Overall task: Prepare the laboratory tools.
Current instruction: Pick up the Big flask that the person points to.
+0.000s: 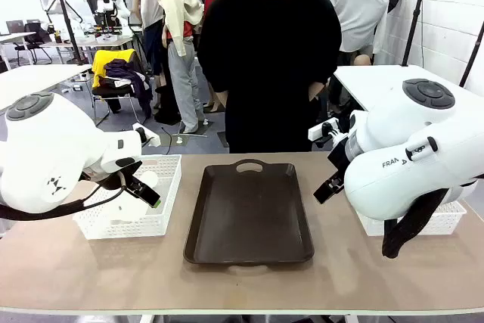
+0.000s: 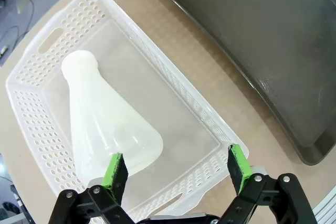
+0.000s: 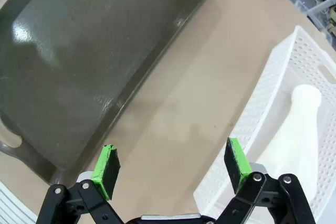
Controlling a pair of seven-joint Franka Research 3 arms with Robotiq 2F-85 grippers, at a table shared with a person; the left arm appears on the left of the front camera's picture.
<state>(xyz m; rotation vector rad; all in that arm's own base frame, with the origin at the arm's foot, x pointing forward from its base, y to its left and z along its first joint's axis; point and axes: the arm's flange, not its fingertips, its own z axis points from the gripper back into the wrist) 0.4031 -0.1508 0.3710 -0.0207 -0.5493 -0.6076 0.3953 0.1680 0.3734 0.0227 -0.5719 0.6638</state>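
A translucent whitish flask (image 2: pixel 105 119) lies on its side in a white lattice basket (image 2: pixel 173 77), neck pointing away from my left gripper. The left gripper (image 2: pixel 176 166) hangs open above the basket's near end, one green pad over the flask's wide base. A second flask (image 3: pixel 299 135) lies in another white basket (image 3: pixel 262 93). Beside that basket's rim, over bare table, my right gripper (image 3: pixel 170 163) stands open and holds nothing. In the front view the left gripper (image 1: pixel 144 189) hovers over the left basket (image 1: pixel 128 221), and the right gripper (image 1: pixel 330 185) sits by the tray's right edge.
A dark brown tray (image 1: pixel 249 213) with nothing on it lies mid-table between the baskets. A person in black stands at the far side behind it. My right arm hides most of the right basket (image 1: pixel 446 221).
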